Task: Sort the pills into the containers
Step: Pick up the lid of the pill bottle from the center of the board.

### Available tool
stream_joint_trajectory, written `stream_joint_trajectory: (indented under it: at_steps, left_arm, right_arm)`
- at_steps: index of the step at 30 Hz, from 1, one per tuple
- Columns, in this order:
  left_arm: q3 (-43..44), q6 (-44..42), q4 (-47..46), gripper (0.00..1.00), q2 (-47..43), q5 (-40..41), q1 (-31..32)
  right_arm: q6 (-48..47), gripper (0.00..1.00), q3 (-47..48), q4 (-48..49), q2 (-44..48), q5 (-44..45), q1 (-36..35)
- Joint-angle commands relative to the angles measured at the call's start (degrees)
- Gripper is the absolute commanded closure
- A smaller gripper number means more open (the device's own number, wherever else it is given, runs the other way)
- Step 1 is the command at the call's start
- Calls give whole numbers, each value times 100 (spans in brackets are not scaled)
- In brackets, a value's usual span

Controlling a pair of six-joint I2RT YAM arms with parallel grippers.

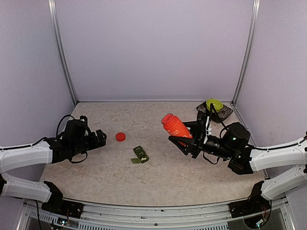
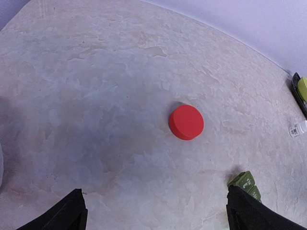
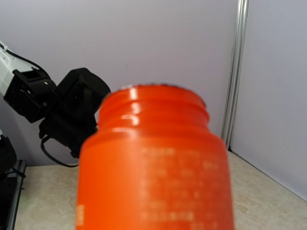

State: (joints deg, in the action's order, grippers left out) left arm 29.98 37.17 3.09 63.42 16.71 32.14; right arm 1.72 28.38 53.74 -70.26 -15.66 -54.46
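Observation:
The dark green containers strip (image 1: 140, 154) lies on the table a little left of centre; the left wrist view shows its end (image 2: 245, 182) beside my right fingertip. My left gripper (image 1: 99, 138) is open and empty, low over the table, with a red cap (image 1: 120, 136) just ahead of it (image 2: 186, 122). My right gripper (image 1: 184, 138) is shut on an orange bottle (image 1: 174, 125), uncapped and held tilted above the table right of the strip. The bottle fills the right wrist view (image 3: 156, 172) and hides the fingers. Pills show in the strip's open compartment.
A yellow-green bowl (image 1: 214, 103) sits on a dark tray (image 1: 225, 113) at the back right corner. A small white object (image 2: 298, 129) lies near it. Walls and metal posts close the back and sides.

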Motion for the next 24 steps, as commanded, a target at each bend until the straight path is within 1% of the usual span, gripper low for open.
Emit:
stream_joint_trajectory:
  at_steps: [1,4,9,11,13,15,20,24]
  left_arm:
    - [113,257,441,1,-111,451,-62]
    - [127,379,610,1,-50,498,-67]
    - [183,460,854,1,160,642,-71]
    - [264,409,781,1,299,667,-68]
    - [373,254,528,1,510,530,-73]
    - [629,85,374,1,890,398,-69]
    - [1631,-240,360,1,2138,258,-47]
    - [2246,-449,360,1,2810,206,-37]
  right_arm:
    - [-68,100,74,-20,322,58,46]
    - [-150,100,16,-79,385,108,50]
    - [-277,100,68,-459,526,187,54]
    - [-322,100,86,-553,574,228,57]
    - [-342,100,95,-607,587,277,50]
    - [-340,100,102,-631,558,291,52]
    - [-217,100,124,-627,384,255,53]
    - [-163,100,155,-646,274,213,62]
